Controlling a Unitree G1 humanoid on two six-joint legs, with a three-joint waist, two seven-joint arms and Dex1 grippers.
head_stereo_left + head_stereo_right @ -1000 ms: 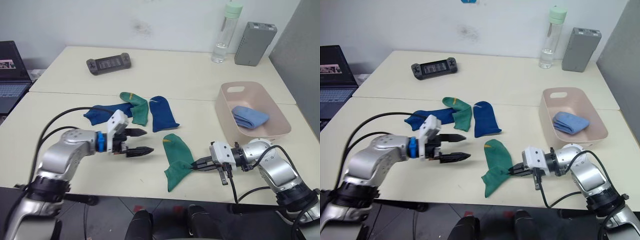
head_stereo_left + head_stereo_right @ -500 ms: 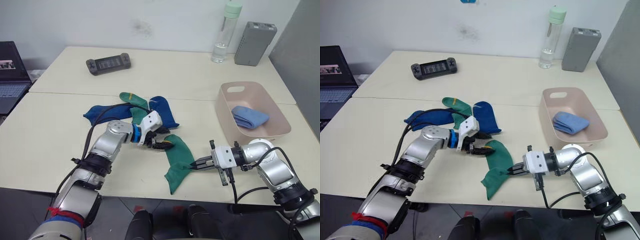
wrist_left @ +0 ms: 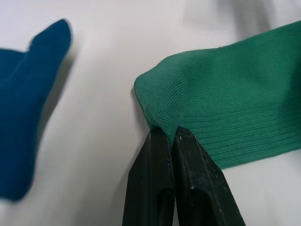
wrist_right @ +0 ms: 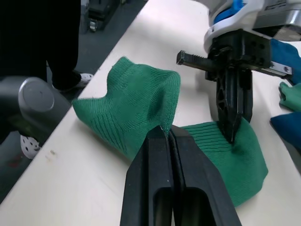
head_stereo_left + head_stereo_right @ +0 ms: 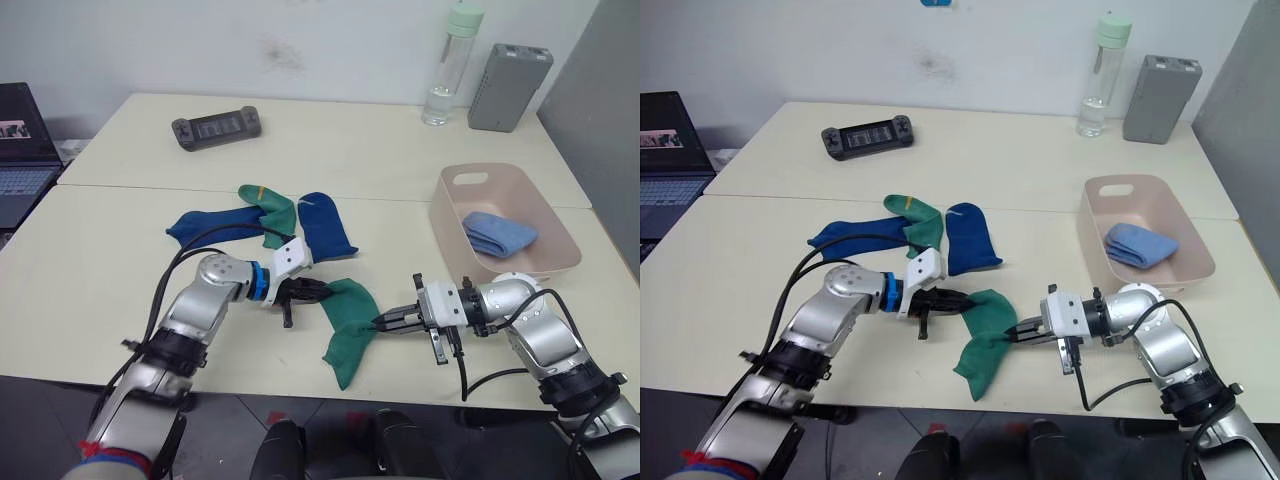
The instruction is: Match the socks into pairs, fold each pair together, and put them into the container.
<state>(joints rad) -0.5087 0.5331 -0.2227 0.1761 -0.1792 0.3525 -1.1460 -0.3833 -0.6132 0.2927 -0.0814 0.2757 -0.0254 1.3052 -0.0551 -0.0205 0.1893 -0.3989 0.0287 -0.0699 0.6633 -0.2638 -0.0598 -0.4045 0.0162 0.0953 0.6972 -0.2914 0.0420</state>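
Both end effectors are pinched shut on the near green sock (image 5: 345,322): your left end effector (image 5: 320,291) has its far end, right end effector (image 5: 380,323) its middle edge; mate green sock (image 5: 276,215) lies beyond, nearer your left.

Near the table's (image 5: 90,250) front edge lies 1 sock (image 5: 348,322), between the left gripper (image 5: 318,292) and right gripper (image 5: 380,323). Behind it, toward mid-table, lie 3 more socks (image 5: 268,218). The container (image 5: 500,215) sits at the right edge, holding a folded pair (image 5: 498,234).
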